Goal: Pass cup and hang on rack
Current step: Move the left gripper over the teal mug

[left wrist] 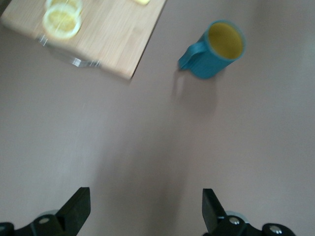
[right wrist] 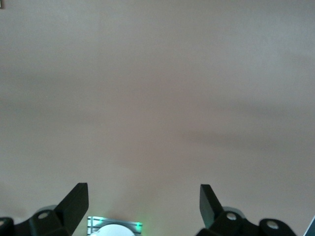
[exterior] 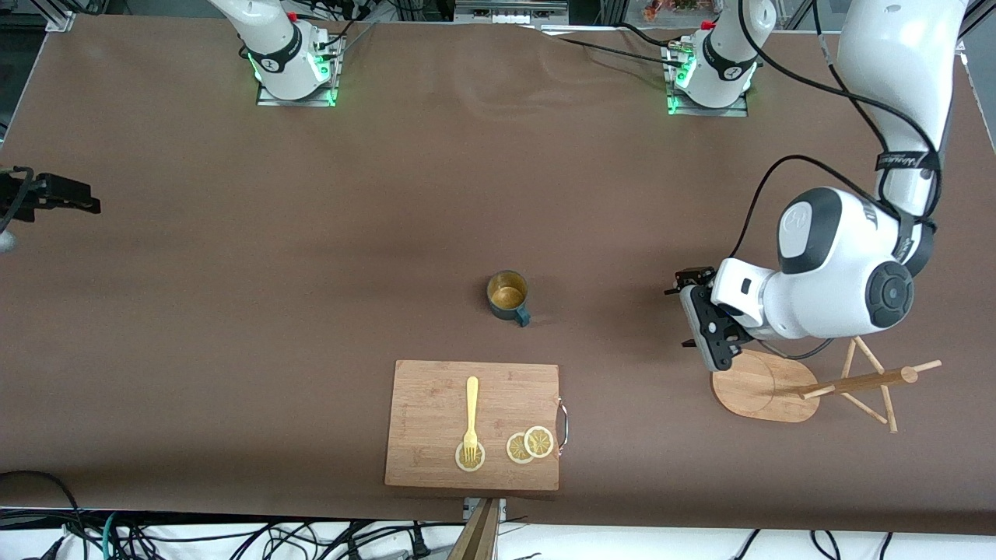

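Here, cup alone mid-table, left end effector and right end effector both wide

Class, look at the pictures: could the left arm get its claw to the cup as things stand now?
Probably yes. The left claw is open, holds nothing, and hangs beside the rack. Only bare table shows between it and the upright cup.

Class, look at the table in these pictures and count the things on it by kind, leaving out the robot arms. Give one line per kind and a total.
Cup: 1
Rack: 1
Cutting board: 1
Fork: 1
Lemon slices: 3, all on the board, one under the fork's tines
Total: 7
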### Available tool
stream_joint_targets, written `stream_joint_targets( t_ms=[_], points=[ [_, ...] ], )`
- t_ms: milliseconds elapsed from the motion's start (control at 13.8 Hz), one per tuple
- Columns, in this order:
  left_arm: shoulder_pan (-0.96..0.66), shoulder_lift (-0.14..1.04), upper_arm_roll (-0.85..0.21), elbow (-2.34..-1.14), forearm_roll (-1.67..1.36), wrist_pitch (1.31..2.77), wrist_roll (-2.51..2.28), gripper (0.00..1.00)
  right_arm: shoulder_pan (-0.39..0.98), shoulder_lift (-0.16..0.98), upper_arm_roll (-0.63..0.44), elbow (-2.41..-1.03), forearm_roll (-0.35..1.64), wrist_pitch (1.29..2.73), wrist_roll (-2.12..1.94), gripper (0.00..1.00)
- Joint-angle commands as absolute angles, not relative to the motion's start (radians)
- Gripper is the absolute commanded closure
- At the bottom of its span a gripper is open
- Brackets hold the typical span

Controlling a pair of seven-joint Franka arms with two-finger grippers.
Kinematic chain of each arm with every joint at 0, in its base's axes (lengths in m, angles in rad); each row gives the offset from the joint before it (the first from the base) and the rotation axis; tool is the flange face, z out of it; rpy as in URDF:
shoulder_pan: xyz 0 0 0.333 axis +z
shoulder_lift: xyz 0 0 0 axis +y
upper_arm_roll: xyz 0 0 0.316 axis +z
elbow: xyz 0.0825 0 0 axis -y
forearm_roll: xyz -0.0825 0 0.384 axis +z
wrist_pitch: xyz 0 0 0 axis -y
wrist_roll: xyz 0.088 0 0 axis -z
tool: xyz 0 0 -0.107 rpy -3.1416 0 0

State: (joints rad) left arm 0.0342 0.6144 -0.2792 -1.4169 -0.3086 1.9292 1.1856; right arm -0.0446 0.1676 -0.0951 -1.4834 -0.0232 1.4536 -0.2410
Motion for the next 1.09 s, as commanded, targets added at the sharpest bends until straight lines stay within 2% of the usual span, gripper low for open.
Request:
stream_joint_targets(
  t_ms=[0, 290, 435, 653, 1016],
  points=[
    [0.041, 0.67, -0.287, -1.419, -0.42, 2.018, 1.461, 0.0, -0.035, 0.055, -0.092, -1.623, -0.014, 1.514, -0.189, 0.0],
    [-0.023, 0.725, -0.287, -1.425, -0.459, 2.135, 1.643, 0.0, -0.049, 0.028, -0.006, -1.652, -0.029, 1.552, -0.057, 0.0],
    [-0.055, 0.742, -0.288, -1.425, -0.462, 2.18, 1.734, 0.0, -0.058, 0.002, -0.008, -1.641, -0.026, 1.569, -0.044, 0.0],
    [-0.083, 0.762, -0.29, -1.425, -0.462, 2.2, 1.802, 0.0, -0.057, 0.031, -0.012, -1.579, -0.031, 1.586, -0.052, 0.0],
    [-0.147, 0.822, -0.314, -1.408, -0.388, 2.311, 1.821, 0.0, -0.052, 0.034, -0.009, -1.591, -0.008, 1.621, -0.003, 0.0]
  ],
)
